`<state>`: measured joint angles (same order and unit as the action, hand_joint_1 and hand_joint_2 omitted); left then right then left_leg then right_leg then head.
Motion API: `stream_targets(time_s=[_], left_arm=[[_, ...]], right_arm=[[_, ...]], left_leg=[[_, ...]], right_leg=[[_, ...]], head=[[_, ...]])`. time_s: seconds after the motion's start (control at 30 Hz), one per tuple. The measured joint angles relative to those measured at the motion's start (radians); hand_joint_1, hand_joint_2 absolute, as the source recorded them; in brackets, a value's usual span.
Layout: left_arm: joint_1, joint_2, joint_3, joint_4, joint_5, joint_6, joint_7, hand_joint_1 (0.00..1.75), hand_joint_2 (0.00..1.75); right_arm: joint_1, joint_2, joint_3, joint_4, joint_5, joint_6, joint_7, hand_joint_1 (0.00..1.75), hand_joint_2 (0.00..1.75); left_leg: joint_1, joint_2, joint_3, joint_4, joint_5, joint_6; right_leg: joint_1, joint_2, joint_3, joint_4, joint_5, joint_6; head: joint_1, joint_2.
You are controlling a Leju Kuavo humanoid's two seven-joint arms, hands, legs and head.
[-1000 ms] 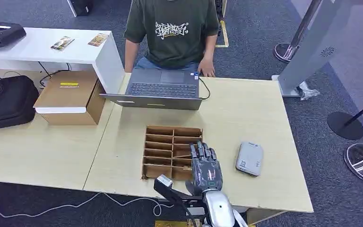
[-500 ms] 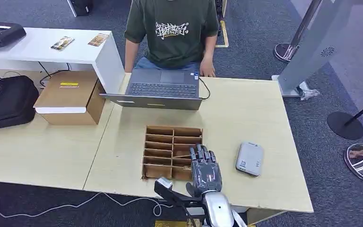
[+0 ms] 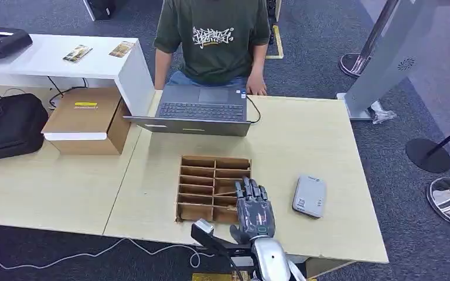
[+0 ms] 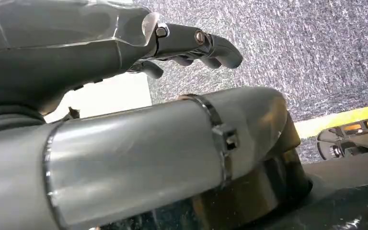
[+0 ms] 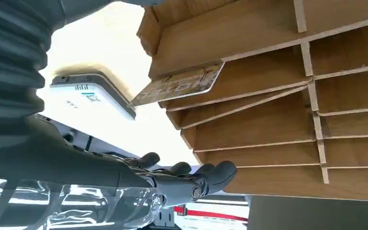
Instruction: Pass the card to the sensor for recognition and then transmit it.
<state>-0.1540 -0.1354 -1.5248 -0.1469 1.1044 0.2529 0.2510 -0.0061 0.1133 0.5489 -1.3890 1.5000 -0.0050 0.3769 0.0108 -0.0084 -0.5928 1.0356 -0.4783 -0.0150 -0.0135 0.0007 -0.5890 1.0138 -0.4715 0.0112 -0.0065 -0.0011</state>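
Card (image 5: pixel 179 86), thin, flat and printed, leans in a slot of the wooden organiser (image 3: pixel 213 187) just left of the right hand, long axis slanting toward the smooth grey sensor (image 3: pixel 309 196). Right hand grasps nothing, fingers extended. Left hand (image 4: pixel 191 45) empty, fingers extended.

Bare counter (image 3: pixel 281 146) lies open between the laptop (image 3: pixel 202 111) and the wooden divider tray (image 3: pixel 211 187). The grey sensor (image 3: pixel 309 196) lies well to the right of the tray.
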Motion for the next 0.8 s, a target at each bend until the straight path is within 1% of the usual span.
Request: stream_targets(time_s=[0.8], left_arm=[[0.0,0.003,-0.015,0.0,0.002,-0.002,0.0,0.0,0.0]], right_arm=[[0.0,0.0,-0.001,0.005,0.001,-0.008,-0.003,0.0,1.75]], left_leg=[[0.0,0.0,0.0,0.0,0.0,0.0]], right_leg=[[0.0,0.0,0.0,0.0,0.0,0.0]], head=[[0.0,0.0]])
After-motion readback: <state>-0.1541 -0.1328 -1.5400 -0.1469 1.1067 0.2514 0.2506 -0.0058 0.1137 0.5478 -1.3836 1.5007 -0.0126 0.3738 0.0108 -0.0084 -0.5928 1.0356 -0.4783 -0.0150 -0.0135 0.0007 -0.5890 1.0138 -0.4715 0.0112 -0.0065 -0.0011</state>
